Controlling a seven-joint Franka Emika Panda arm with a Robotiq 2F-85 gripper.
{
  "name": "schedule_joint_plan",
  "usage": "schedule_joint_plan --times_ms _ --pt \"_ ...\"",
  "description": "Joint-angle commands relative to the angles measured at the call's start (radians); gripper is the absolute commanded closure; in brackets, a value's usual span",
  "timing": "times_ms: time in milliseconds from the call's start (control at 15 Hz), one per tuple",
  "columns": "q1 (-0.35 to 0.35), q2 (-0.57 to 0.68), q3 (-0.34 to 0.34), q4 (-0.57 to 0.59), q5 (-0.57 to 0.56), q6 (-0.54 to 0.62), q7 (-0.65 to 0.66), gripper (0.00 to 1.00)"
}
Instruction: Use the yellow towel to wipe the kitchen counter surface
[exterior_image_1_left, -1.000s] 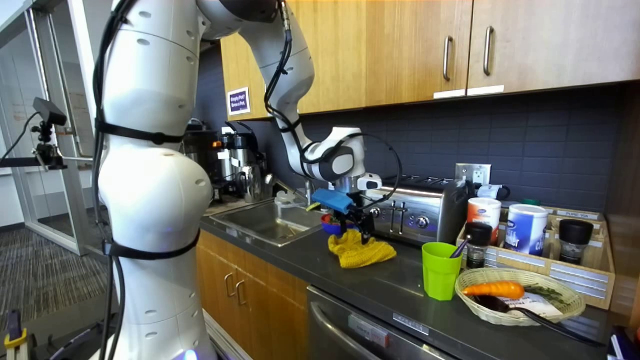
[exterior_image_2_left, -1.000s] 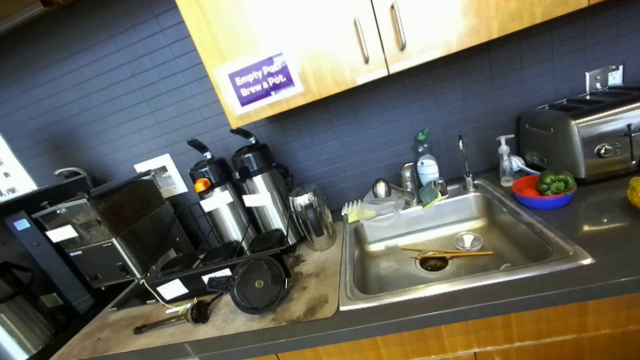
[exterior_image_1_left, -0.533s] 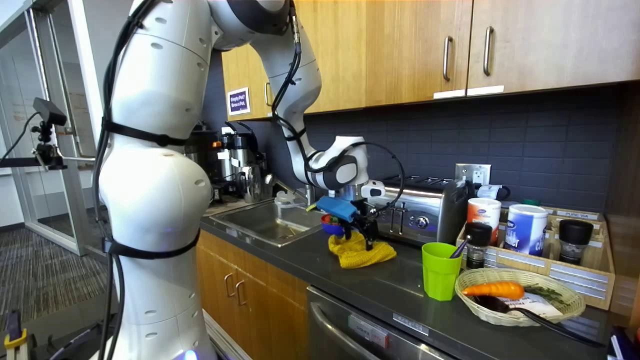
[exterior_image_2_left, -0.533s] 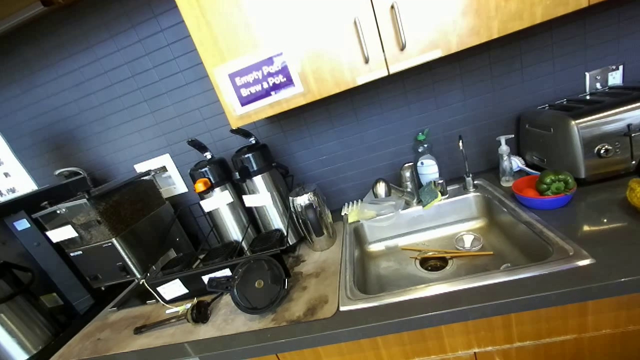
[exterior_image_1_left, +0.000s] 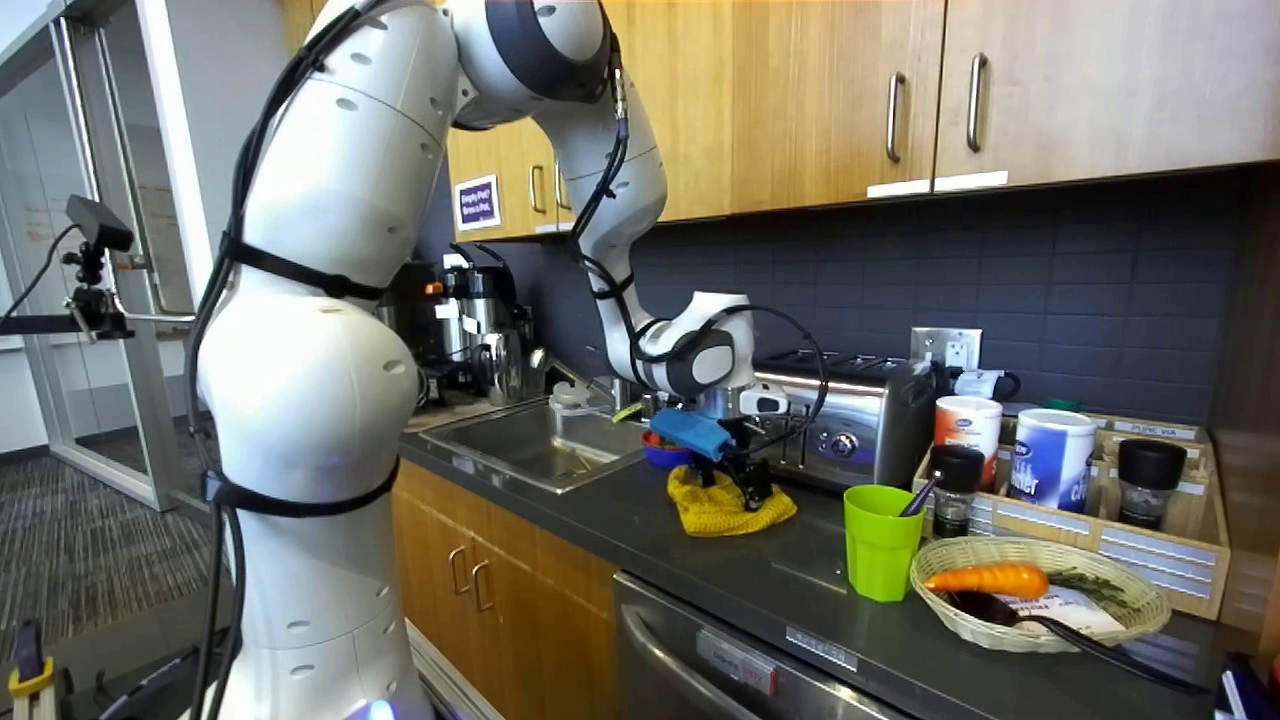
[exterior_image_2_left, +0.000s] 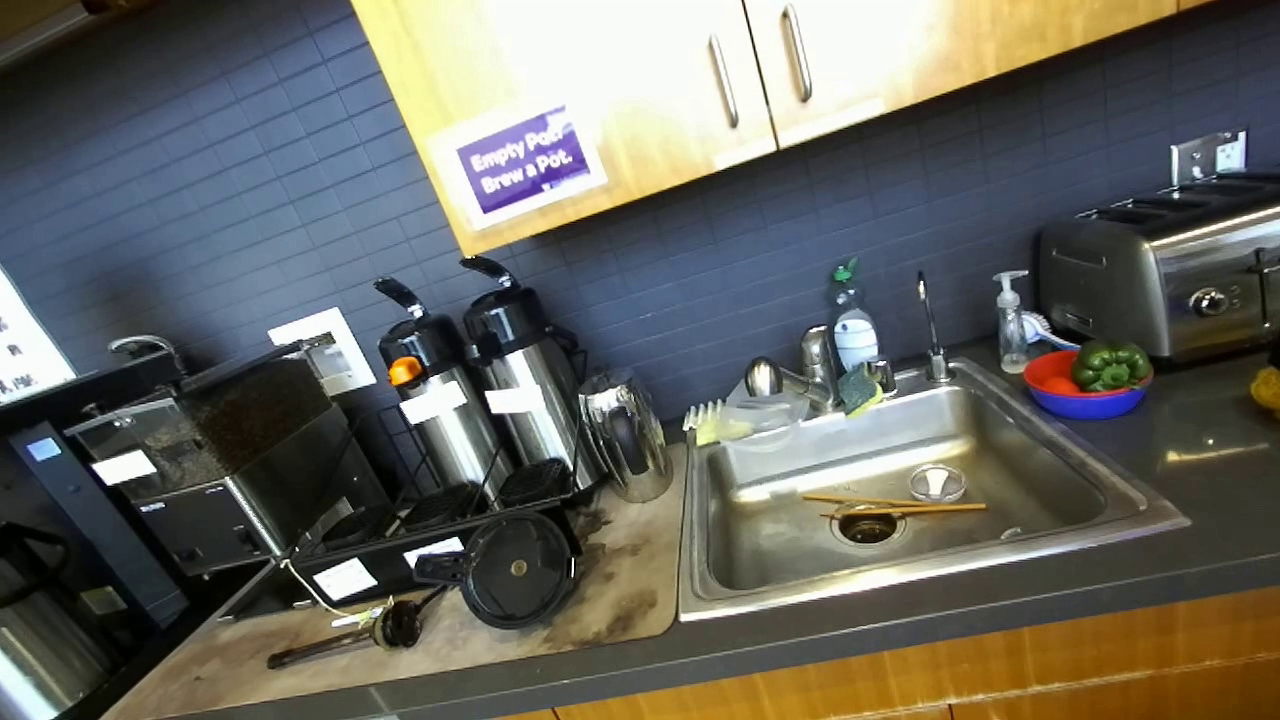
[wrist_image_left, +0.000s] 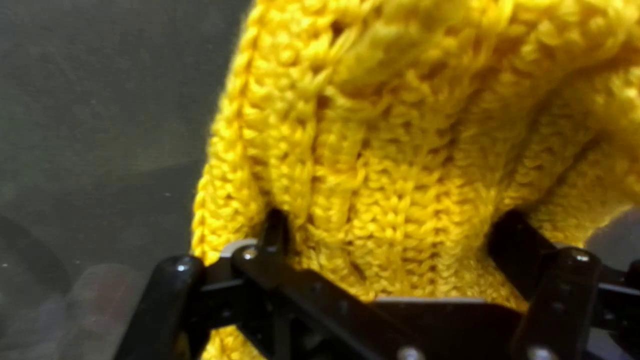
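A carrot (exterior_image_1_left: 988, 579) lies in a wicker basket (exterior_image_1_left: 955, 618) at near right, just beside a green cup (exterior_image_1_left: 880, 550) on the kitchen counter (exterior_image_1_left: 620, 525). Farther back, a robot gripper (wrist_image_left: 395, 227), fingers (wrist_image_left: 515, 242) spread apart, touches a yellow towel (exterior_image_1_left: 718, 516) lying between the cup and the sink (exterior_image_2_left: 850, 460) at left. A steel toaster (exterior_image_1_left: 860, 405) stands beyond, before a tiled wall (exterior_image_1_left: 1100, 270).

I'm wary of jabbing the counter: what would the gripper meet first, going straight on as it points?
The yellow towel, with the counter beneath it; the gripper may be touching the towel now, though depth is unclear.
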Motion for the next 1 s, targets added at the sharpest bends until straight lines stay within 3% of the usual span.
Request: schedule_joint_plan --times_ms 0,67,133,333,933 --pt "-0.027 0.066 0.008 0.077 0.003 -0.086 -0.014 0.00" --pt "-0.028 0.069 0.008 0.087 0.003 -0.104 -0.014 0.02" --pt "-0.029 0.070 0.007 0.095 0.004 -0.120 -0.012 0.26" --pt "-0.032 0.069 0.008 0.108 0.006 -0.141 -0.015 0.33" --pt "-0.052 0.057 0.025 0.107 0.027 -0.122 -0.043 0.97"
